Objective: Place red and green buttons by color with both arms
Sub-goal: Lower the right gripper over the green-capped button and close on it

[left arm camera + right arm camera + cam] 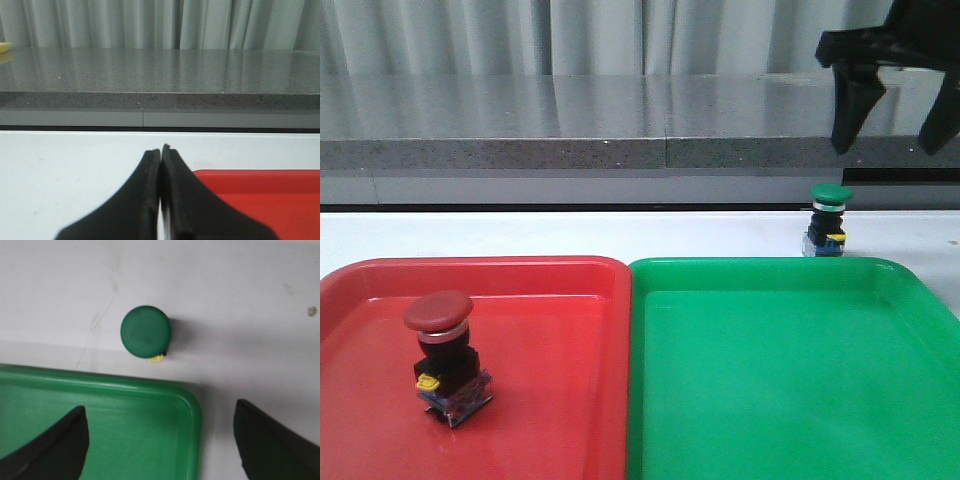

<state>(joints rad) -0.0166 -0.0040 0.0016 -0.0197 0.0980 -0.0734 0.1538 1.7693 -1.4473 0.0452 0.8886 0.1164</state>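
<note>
The red button [444,357] stands upright inside the red tray [560,330] at its left part. The green button [827,220] stands on the white table just behind the green tray [790,370], near its far right corner. My right gripper [888,143] hangs open and empty high above the green button. In the right wrist view the green button [146,333] shows from above, beyond the tray corner [190,405], with the open gripper [161,416] apart from it. My left gripper [161,150] is shut and empty, high over the table beside the red tray [260,195].
A grey stone ledge [570,130] and a pale curtain run behind the white table [520,235]. The two trays sit side by side and fill the front of the table.
</note>
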